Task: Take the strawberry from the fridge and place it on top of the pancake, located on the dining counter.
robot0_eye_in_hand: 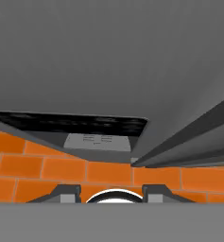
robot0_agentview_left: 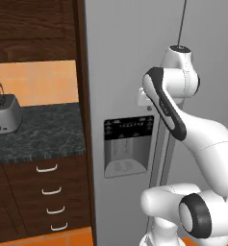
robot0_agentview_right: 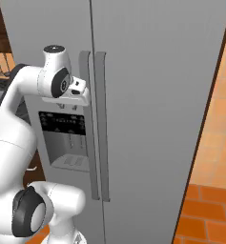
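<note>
- Fingertips (robot0_eye_in_hand: 66, 193) of your gripper (robot0_eye_in_hand: 111, 194) stood a little way apart in the hand view, nothing between them; whether that counted as narrow or closed, you could not tell.
- Your arm (robot0_agentview_left: 202, 139) rose folded, its hand pressed up beside the fridge's handles (robot0_agentview_right: 99, 124).
- Your fridge (robot0_agentview_right: 152, 109) stood with both doors shut, its contents hidden, so the strawberry's place could not be told.
- Farther left, a toaster (robot0_agentview_left: 4, 113) sat on the dark counter (robot0_agentview_left: 43, 134).

Dark speckled counter (robot0_agentview_left: 43, 129) left of the fridge (robot0_agentview_left: 125, 72), over dark wood drawers (robot0_agentview_left: 50, 197), with a silver toaster (robot0_agentview_left: 4, 113) sitting on it; orange brick floor (robot0_agentview_right: 205, 214) down below
</note>
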Robot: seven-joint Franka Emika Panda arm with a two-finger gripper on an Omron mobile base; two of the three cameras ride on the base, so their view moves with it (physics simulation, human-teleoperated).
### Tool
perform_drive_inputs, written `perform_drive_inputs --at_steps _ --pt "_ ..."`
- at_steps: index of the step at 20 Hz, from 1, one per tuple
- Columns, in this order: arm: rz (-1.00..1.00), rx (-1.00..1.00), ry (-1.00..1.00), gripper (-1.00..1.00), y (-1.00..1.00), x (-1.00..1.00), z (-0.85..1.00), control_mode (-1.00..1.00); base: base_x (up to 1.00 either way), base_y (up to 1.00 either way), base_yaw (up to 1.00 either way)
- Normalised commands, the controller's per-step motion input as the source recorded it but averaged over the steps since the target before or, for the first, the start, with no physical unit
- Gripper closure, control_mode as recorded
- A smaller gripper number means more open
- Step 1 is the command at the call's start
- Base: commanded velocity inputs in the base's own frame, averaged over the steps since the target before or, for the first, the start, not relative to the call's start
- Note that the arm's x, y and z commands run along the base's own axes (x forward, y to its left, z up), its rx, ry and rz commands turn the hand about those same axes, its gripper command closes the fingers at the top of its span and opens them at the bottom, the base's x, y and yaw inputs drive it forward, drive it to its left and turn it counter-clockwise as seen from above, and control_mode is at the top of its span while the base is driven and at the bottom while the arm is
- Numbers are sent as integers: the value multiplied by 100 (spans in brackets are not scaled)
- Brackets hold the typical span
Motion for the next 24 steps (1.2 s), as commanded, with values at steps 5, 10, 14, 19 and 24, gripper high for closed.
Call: perform_drive_inputs --at_steps 5,10,14,19,24 --pt "0 0 0 -100 0 -1 0 100 -37 -7 0" --pt "0 0 0 -100 0 0 0 100 -67 -8 -2" --pt "0 0 0 -100 0 0 0 100 -74 -5 -1" --pt "0 0 0 -100 0 0 0 100 -66 -12 -2" --pt "0 0 0 -100 0 0 0 100 -9 -28 -3"
